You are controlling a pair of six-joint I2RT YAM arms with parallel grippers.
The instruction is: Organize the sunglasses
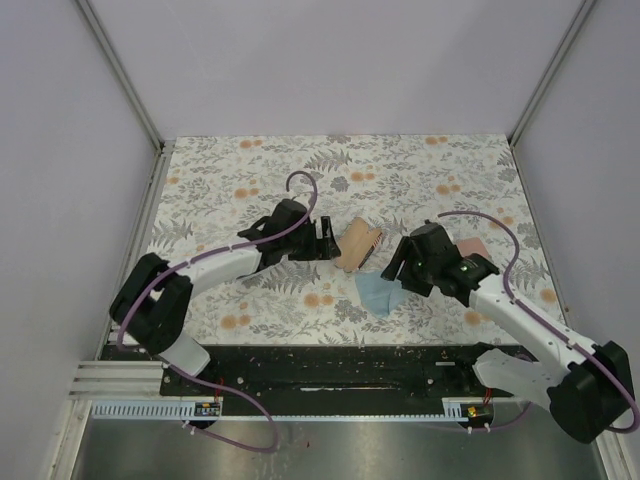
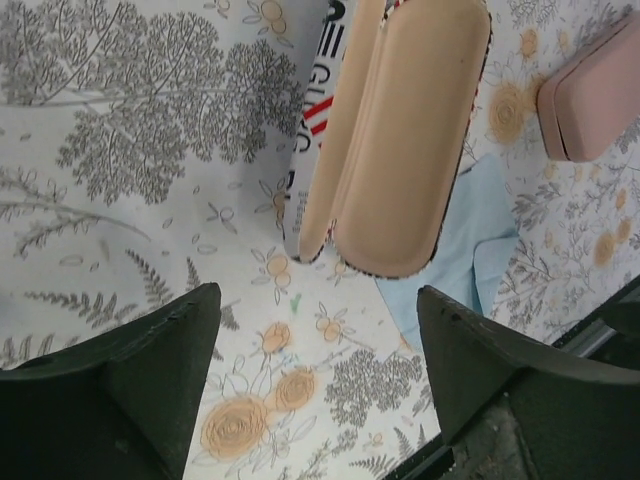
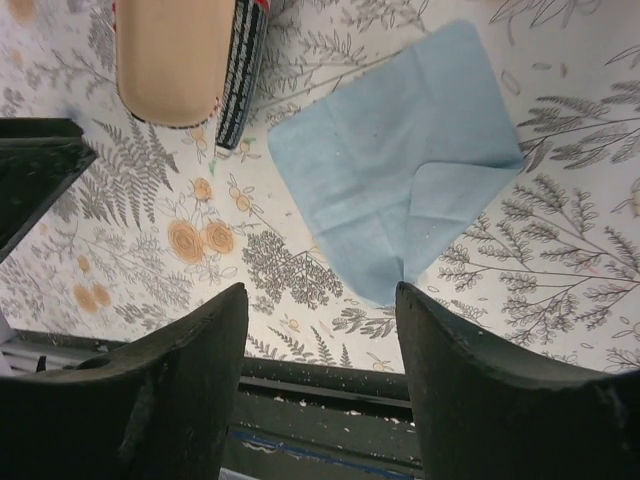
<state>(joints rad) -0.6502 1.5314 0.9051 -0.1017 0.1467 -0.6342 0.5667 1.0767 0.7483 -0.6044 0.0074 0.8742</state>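
Note:
Neither pair of sunglasses shows in any view. The flag-printed case (image 1: 358,247) lies open at the table's middle, its tan lining (image 2: 400,140) bare; it also shows in the right wrist view (image 3: 180,55). My left gripper (image 1: 325,240) is open and empty just left of the case, hovering over bare tablecloth (image 2: 318,300). My right gripper (image 1: 395,270) is open and empty over the back right part of a light blue cloth (image 3: 400,160), just right of the case (image 3: 320,295).
The blue cloth (image 1: 378,292) lies flat in front of the case. A pink oblong case (image 2: 590,90) lies shut at the right, partly hidden behind my right arm (image 1: 472,246). The black rail (image 3: 330,400) of the near table edge runs well in front of my right gripper.

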